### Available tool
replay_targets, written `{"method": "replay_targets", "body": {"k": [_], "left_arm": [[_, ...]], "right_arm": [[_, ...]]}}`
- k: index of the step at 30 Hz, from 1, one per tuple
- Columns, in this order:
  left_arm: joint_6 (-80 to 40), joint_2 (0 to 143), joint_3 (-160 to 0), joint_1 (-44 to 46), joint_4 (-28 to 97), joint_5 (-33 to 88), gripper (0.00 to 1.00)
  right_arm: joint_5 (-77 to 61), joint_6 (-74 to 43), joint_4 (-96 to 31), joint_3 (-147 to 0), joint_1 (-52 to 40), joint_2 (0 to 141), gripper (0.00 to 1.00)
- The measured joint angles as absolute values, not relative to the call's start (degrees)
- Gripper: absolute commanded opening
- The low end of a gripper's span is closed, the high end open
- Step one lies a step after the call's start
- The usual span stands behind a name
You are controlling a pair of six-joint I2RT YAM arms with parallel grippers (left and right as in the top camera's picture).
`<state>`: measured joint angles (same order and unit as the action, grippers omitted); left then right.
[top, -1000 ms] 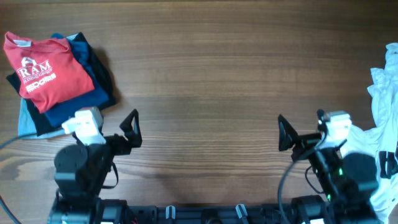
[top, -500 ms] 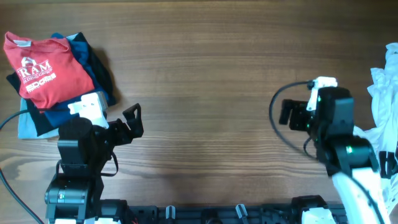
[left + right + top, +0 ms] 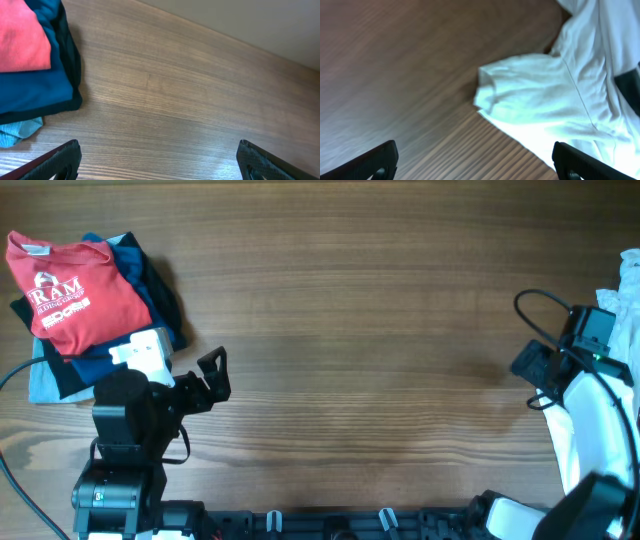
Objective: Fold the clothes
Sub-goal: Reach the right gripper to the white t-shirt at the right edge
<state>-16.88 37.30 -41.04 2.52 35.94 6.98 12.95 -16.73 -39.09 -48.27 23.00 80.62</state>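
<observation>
- Left gripper (image 3: 218,377): jaws spread, nothing held; table (image 3: 360,300), front left.
- Right gripper (image 3: 530,375): jaws spread, nothing grasped; table's right edge.
- White T-shirt (image 3: 545,100): crumpled at the table's right edge; folding judged not yet begun.
- Red T-shirt (image 3: 70,290): stacked folded, far-left corner.

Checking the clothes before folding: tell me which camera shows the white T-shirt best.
The right wrist view. The white T-shirt fills its right half, one sleeve laid out, black print showing. The overhead view catches only a strip at the frame's right edge, partly behind the right arm. The left wrist view shows none of it.
</observation>
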Motion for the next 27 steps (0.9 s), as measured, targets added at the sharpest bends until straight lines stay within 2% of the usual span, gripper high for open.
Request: {"method": "replay_targets", "body": {"k": [3, 9, 11, 14, 18, 21, 27], "left_arm": [[-16.88, 37.3, -41.04, 2.52, 36.67, 6.98, 1.0], [-16.88, 37.3, -41.04, 2.52, 37.56, 6.98, 1.0], [-16.88, 37.3, -41.04, 2.5, 37.56, 6.98, 1.0], [-16.88, 37.3, -41.04, 2.52, 37.58, 6.98, 1.0], [-16.88, 37.3, -41.04, 2.52, 37.6, 6.98, 1.0], [-16.88, 37.3, -41.04, 2.52, 37.6, 6.98, 1.0], [-16.86, 37.3, -41.04, 2.52, 37.6, 6.98, 1.0]], "right_arm": [[12.95, -16.93, -38.15, -48.27, 25.63, 84.49, 0.93], [13.15, -16.97, -36.38, -48.27, 28.82, 90.19, 0.91], [13.15, -16.99, -35.53, -48.27, 29.36, 91.9, 0.86], [13.15, -17.41, -34.83, -48.27, 29.58, 94.3, 0.71], [13.15, -18.04, -33.82, -48.6, 29.56, 95.2, 0.43], [13.13, -18.04, -33.3, -48.6, 29.58, 95.53, 0.34], [12.86, -18.04, -32.51, -48.6, 29.58, 95.7, 0.04]]}}
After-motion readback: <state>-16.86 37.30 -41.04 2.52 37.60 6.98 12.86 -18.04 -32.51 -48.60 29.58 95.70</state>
